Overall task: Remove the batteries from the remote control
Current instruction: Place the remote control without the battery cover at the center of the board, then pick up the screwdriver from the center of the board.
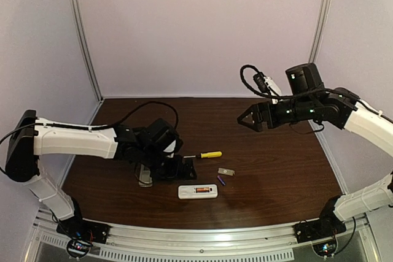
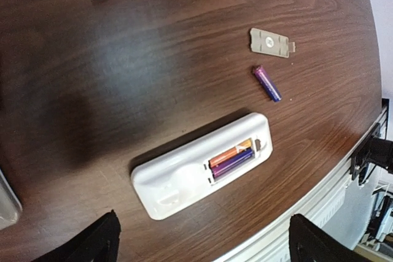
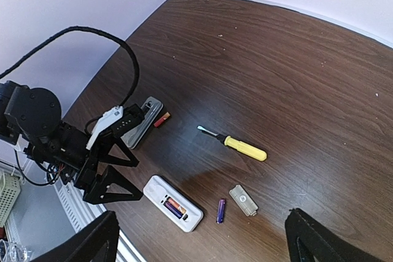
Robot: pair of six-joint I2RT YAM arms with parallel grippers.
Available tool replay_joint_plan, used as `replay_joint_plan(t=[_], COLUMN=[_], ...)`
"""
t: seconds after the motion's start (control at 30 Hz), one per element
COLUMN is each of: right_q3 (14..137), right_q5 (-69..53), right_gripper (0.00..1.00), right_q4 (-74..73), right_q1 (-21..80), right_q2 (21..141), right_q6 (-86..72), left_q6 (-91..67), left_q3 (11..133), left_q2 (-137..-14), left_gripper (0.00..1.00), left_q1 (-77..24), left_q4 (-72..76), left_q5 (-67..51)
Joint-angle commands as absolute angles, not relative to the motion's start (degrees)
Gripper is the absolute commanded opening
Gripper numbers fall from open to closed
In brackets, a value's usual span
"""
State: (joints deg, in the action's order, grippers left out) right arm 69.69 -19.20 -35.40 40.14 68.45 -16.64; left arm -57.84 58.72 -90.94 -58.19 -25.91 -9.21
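Observation:
A white remote [image 2: 184,179] lies back-up near the table's front edge, its compartment open. An orange battery [image 2: 228,153] and a purple battery [image 2: 234,164] sit inside it. A second purple battery [image 2: 267,83] lies loose on the table beside the remote. A red battery [image 3: 161,119] lies next to a grey remote [image 3: 142,122]. My left gripper [image 2: 206,251] is open and empty, hovering just above and left of the white remote [image 1: 198,191]. My right gripper [image 1: 249,119] is open and empty, high over the right half of the table.
A yellow-handled screwdriver [image 1: 207,154] lies behind the white remote. A small grey cover plate [image 1: 226,171] lies beside the loose purple battery [image 1: 221,180]. The grey remote [image 1: 145,176] sits partly under my left arm. A black cable loops over the back left.

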Motion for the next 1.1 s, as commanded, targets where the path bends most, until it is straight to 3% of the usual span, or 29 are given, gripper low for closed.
replay_joint_plan(t=[0.0, 0.47, 0.87, 1.07], right_q3=[73.77, 75.05, 70.33, 69.44], right_q5=[-14.98, -9.44, -8.17, -7.46], right_gripper=[0.96, 1.00, 1.00, 1.00], right_q4=[-39.31, -40.97, -38.27, -42.31], right_q1=[39.94, 40.08, 40.01, 39.92], right_q2=[69.79, 71.29, 74.43, 70.87], right_q6=[-19.05, -28.83, -15.12, -12.60], left_q6=[-44.87, -25.87, -8.84, -1.85], left_q3=[62.11, 63.45, 72.16, 74.96], left_q2=[-88.34, -84.30, -95.38, -100.72], left_gripper=[0.97, 0.96, 0.93, 0.90], left_q1=[-56.73, -52.21, -51.02, -47.58], left_q4=[-31.44, -31.44, -30.17, -30.59], left_q5=[-7.73, -14.07, -8.71, -13.74])
